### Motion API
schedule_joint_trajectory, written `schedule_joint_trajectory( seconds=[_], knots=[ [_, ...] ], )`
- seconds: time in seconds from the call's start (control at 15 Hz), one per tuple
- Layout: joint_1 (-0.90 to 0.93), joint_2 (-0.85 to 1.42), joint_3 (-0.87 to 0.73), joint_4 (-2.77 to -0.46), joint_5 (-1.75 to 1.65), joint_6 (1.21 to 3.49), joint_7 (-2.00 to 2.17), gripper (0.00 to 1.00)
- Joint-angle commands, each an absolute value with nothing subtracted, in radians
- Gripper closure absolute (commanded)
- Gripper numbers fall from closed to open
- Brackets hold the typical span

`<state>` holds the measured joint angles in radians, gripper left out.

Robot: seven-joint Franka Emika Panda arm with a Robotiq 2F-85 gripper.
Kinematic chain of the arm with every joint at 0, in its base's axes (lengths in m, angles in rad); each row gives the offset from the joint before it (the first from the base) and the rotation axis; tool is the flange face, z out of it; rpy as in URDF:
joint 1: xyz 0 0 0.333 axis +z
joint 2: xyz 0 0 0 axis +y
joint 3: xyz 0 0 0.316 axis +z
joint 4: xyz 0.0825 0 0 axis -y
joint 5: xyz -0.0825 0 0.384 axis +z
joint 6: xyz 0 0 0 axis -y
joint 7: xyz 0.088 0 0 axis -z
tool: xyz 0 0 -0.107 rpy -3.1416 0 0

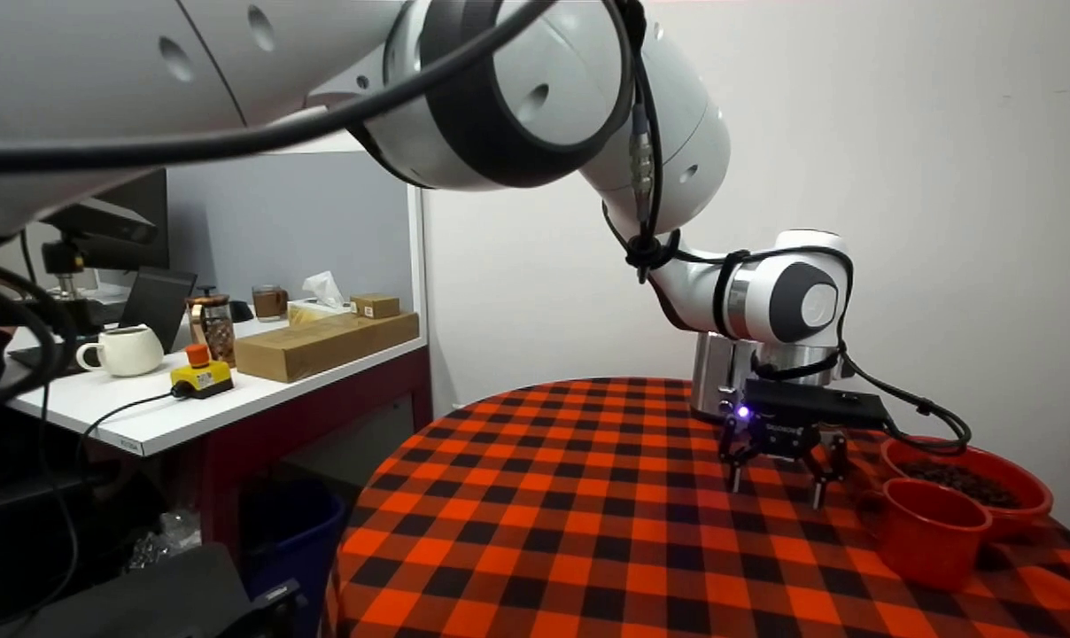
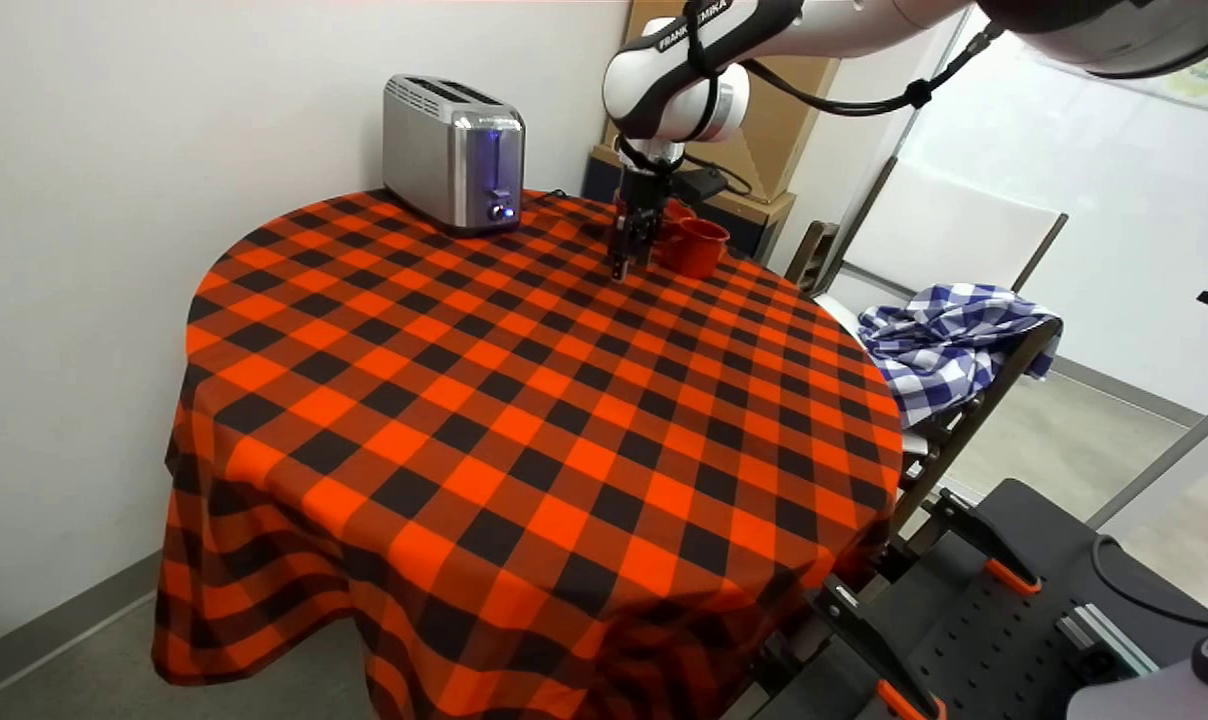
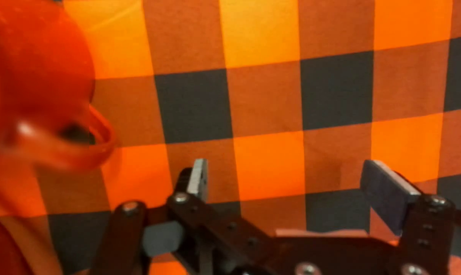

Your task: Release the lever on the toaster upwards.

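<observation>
In an exterior view, we see a round table (image 2: 564,420) draped in a red-and-black checked tablecloth (image 2: 264,560), with a white wall (image 2: 164,100) at left and a white-backed chair (image 2: 949,235) at right. The stainless-steel toaster (image 2: 419,155) stands upright near the far edge, its lever (image 2: 501,194) low on its near end. To its right, the Franka arm (image 2: 679,85) points its gripper (image 3: 286,172) downward, apart from the toaster and near a red mug (image 2: 697,248). In the wrist view, the fingers (image 3: 385,198) stand wide apart, only tablecloth between them.
</observation>
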<state>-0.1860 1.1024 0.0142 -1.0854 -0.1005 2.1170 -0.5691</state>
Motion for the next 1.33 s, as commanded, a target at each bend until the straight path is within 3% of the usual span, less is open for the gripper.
schedule_joint_trajectory(
  seconds=[0.0, 1.27],
  knots=[
    [-0.157, 1.179, -0.005, -0.957, -0.130, 2.127, -0.530, 0.00],
    [-0.171, 1.341, 0.067, -0.729, -0.077, 2.377, -0.550, 0.00]
  ],
)
